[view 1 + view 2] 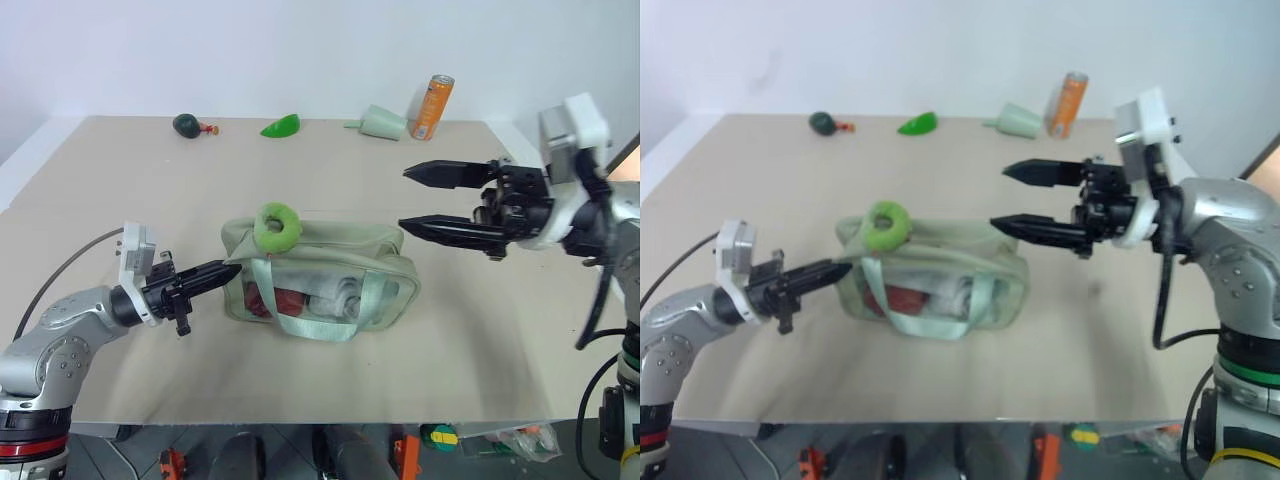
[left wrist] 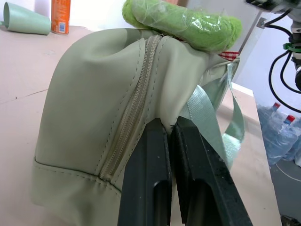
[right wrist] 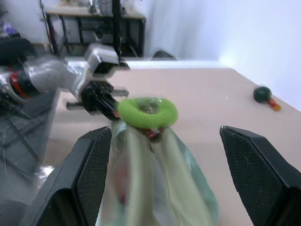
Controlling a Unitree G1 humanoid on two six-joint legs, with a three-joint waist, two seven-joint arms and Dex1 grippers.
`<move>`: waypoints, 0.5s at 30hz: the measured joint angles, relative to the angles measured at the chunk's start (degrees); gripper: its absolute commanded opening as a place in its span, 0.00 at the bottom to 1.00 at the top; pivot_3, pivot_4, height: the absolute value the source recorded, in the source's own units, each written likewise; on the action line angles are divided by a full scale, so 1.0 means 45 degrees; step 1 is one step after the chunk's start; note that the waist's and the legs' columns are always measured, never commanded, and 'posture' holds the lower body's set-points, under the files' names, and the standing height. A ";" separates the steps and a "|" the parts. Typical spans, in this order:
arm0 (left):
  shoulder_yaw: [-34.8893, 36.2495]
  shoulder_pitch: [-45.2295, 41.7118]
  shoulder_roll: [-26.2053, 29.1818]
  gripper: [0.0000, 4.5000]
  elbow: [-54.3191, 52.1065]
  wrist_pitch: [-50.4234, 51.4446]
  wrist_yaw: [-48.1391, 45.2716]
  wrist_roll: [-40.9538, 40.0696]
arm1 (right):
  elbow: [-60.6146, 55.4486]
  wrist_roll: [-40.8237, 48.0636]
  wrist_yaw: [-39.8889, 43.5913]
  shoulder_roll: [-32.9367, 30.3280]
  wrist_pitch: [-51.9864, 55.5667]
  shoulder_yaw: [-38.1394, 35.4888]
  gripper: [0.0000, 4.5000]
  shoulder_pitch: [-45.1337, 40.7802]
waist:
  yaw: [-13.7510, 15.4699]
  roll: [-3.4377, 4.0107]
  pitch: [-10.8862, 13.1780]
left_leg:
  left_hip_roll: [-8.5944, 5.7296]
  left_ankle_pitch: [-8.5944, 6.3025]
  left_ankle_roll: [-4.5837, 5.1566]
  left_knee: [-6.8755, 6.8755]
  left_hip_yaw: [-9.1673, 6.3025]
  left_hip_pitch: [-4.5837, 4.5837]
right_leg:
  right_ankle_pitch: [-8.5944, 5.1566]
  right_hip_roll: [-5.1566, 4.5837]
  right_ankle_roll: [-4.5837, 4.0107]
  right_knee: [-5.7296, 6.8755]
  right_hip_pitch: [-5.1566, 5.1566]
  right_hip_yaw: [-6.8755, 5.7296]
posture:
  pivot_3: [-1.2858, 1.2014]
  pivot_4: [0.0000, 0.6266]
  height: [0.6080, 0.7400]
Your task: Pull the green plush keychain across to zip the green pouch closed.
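Beige bench (image 1: 330,350), matte, rectangular, with a thin white rim along the left edge. Plain white wall (image 1: 250,50) directly behind the far edge; even, diffuse light, soft shadows only. Grey floor (image 1: 290,450) below the near edge, scattered with small orange and green items. Dark metal rack (image 3: 94,26) against the wall beyond the left edge of the bench. Clear water bottles (image 2: 282,136) with red caps on the floor off the right edge. Black cables (image 2: 282,56) hanging near them.

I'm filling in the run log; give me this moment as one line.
left gripper: shut on green pouch end | right gripper: open, above pouch | green plush keychain: at left-gripper end
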 measured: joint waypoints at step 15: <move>-0.0058 0.0102 -0.0194 0.00 -0.0409 -0.0027 0.0226 -0.0014 | 0.5531 -0.8113 0.0235 0.2991 -1.0444 0.4549 0.84 -0.3623 | 0.0129 0.0005 0.0003 | -0.0019 -0.0008 0.0009 -0.0002 -0.0008 -0.0046 | -0.0004 -0.0036 -0.0008 -0.0019 -0.0019 -0.0020 | 0.52 0.24 1.00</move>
